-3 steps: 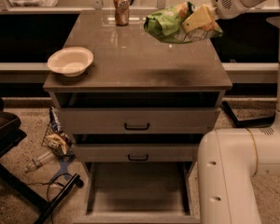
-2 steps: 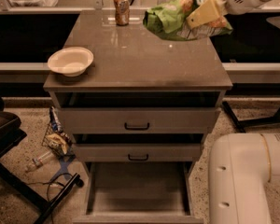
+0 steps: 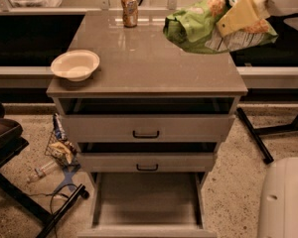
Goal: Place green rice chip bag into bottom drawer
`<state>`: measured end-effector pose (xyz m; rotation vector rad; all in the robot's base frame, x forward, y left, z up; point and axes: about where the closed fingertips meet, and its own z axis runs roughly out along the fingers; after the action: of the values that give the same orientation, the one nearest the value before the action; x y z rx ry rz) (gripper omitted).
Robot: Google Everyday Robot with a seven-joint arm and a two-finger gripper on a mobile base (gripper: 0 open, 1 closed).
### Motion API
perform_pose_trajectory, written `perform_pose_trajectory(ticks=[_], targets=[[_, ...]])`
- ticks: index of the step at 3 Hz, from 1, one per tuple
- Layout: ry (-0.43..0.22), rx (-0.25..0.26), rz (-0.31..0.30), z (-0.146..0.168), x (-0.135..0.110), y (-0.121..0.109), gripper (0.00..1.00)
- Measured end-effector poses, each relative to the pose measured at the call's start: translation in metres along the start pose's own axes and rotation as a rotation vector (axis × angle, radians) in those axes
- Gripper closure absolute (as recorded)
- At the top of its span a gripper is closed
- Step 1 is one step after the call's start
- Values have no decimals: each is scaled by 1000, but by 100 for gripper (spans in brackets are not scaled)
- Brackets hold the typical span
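The green rice chip bag [image 3: 196, 28] hangs in the air above the back right corner of the grey cabinet top [image 3: 144, 63]. My gripper [image 3: 239, 15] is shut on the bag's right side, its pale yellow fingers [image 3: 236, 14] lying across the bag. The white arm reaches in from the upper right. The bottom drawer [image 3: 146, 202] is pulled out at the foot of the cabinet, and its grey tray is bare inside.
A white bowl [image 3: 75, 64] sits at the top's left edge and a brownish drink can [image 3: 129, 10] at the back. The two upper drawers [image 3: 146, 129] with black handles stand slightly ajar. Litter and a black stand [image 3: 59, 152] lie on the floor left. Part of the robot's white arm [image 3: 283, 197] is at the lower right.
The gripper with the bag has risen and moved a little to the right, staying high above the cabinet's back right corner.
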<state>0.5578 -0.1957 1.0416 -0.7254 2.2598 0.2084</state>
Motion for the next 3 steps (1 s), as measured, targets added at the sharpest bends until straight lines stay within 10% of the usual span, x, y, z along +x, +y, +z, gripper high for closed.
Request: perform_pose_trajectory(ticks=[3], targets=[[382, 295, -29, -22, 58, -48, 100]])
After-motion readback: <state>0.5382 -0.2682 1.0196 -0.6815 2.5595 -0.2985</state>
